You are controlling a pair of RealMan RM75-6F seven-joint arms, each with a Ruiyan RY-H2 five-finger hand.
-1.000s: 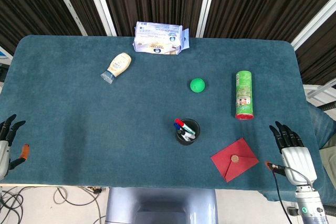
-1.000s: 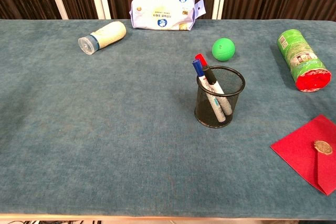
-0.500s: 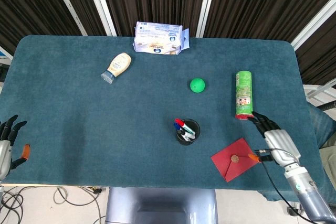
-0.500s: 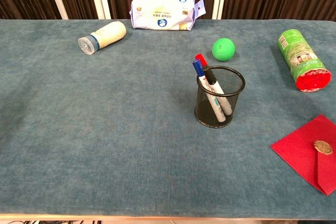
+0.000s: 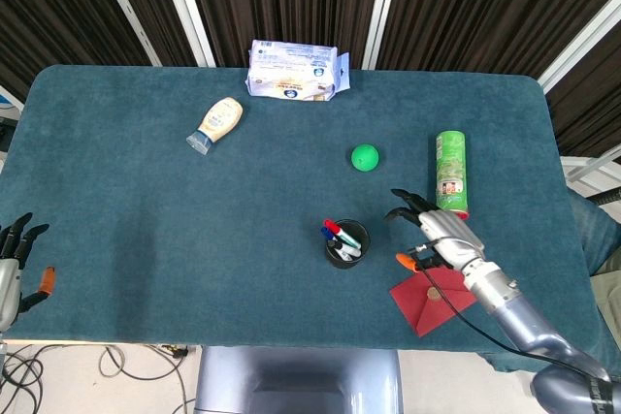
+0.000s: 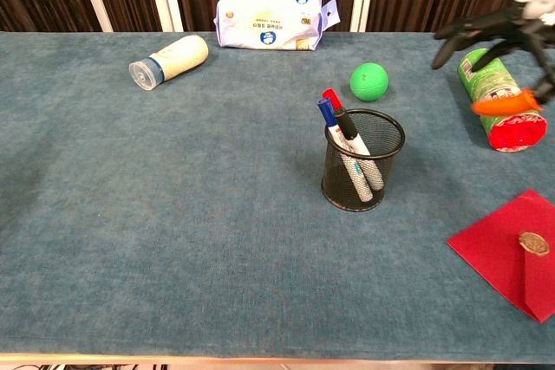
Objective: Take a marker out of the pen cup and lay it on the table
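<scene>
A black mesh pen cup [image 5: 346, 243] [image 6: 362, 160] stands near the table's middle and holds several markers [image 5: 340, 235] [image 6: 343, 139], with red and blue caps sticking up. My right hand [image 5: 434, 238] [image 6: 506, 32] hovers to the right of the cup with its fingers spread and nothing in it, a clear gap from the cup. Down at the table's front left corner my left hand [image 5: 15, 264] hovers with fingers apart, holding nothing; the chest view does not show it.
A red envelope [image 5: 437, 298] [image 6: 512, 251] lies under my right forearm. A green can [image 5: 451, 175] [image 6: 499, 99] lies just beyond the hand. A green ball [image 5: 365, 157] [image 6: 369, 81], a cream bottle [image 5: 215, 125] [image 6: 169, 61] and a wipes pack [image 5: 293, 70] [image 6: 269, 16] sit farther back.
My right hand has swung from the table's front right corner leftward over the red envelope toward the pen cup, and has come into the chest view. The left hand has stayed put.
</scene>
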